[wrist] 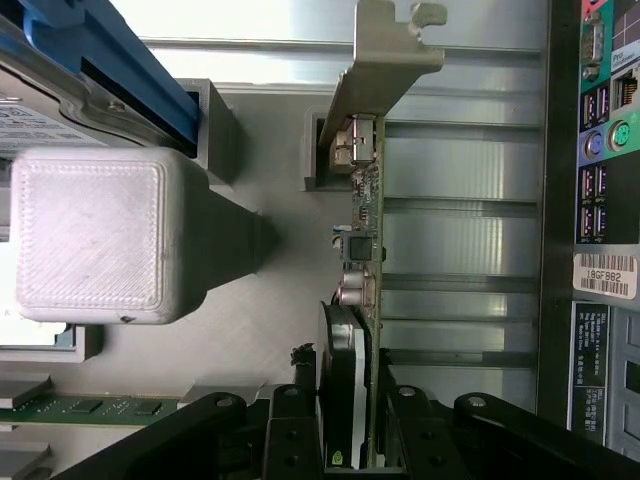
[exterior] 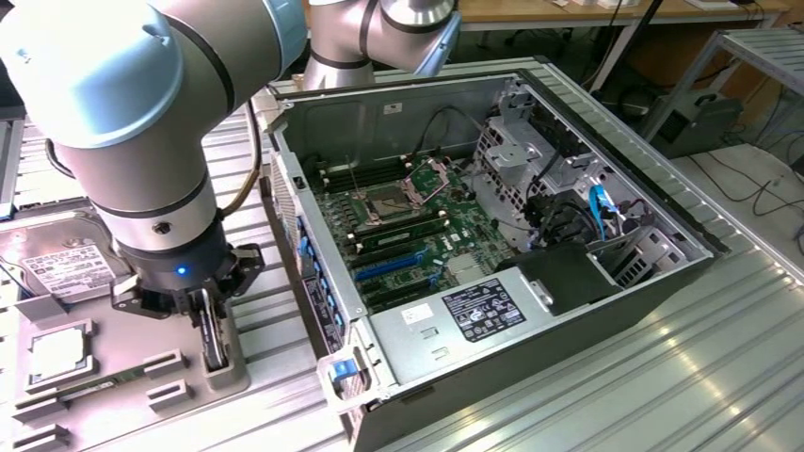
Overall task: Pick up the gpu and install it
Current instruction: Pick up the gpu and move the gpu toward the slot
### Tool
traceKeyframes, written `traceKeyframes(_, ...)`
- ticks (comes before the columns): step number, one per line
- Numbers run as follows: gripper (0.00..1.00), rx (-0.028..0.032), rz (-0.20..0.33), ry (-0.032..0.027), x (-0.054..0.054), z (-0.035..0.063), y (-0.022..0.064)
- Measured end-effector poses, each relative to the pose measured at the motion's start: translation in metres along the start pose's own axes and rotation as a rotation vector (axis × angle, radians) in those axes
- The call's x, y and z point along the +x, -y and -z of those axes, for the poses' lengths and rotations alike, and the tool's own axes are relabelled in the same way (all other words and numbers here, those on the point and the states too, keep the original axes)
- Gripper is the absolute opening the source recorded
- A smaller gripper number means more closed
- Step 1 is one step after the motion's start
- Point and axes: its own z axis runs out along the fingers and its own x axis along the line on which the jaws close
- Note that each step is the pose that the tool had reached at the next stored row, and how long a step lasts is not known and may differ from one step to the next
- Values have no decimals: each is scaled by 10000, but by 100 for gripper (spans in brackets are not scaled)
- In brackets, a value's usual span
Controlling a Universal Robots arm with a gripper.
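Two black fingers (wrist: 292,435) of the gripper (wrist: 352,425) pressed against either side of the gpu (wrist: 362,215), clamped across its thin flat card and the dark round cooler together. The gpu stood on edge in a slotted grey plastic tray (exterior: 233,377), at the tray's edge nearest the computer case (exterior: 364,118). Its bent silvery bracket (wrist: 385,60) pointed away from the gripper. Near it rose a ridged white printed block (wrist: 90,235). Farther off, a boxy hard drive (exterior: 63,264) lay in the tray. The open case sat on the ribbed metal table (exterior: 653,377) with its green motherboard (exterior: 421,235) exposed.
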Motion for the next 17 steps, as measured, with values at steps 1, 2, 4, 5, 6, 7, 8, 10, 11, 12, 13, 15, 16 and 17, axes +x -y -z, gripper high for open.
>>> traceKeyframes(1,32,0,0,0,0,0,0)
traceKeyframes(2,32,0,0,0,0,0,0)
traceKeyframes(4,28,0,1,-1,1,0,0)
traceKeyframes(5,28,0,1,-1,1,0,0)
traceKeyframes(6,28,-1,0,-2,1,15,0)
traceKeyframes(7,28,-3,0,0,1,89,-5)
traceKeyframes(8,28,-3,0,0,1,214,-13)
traceKeyframes(10,28,-2,1,-1,1,294,-17)
traceKeyframes(11,28,-3,0,0,1,329,-19)
traceKeyframes(12,28,-3,0,0,1,353,-21)
traceKeyframes(13,28,-2,0,-1,1,394,-23)
traceKeyframes(15,28,-3,0,0,1,466,-27)
traceKeyframes(16,28,-3,0,-1,1,509,-30)
traceKeyframes(17,28,-3,0,-1,1,568,-33)
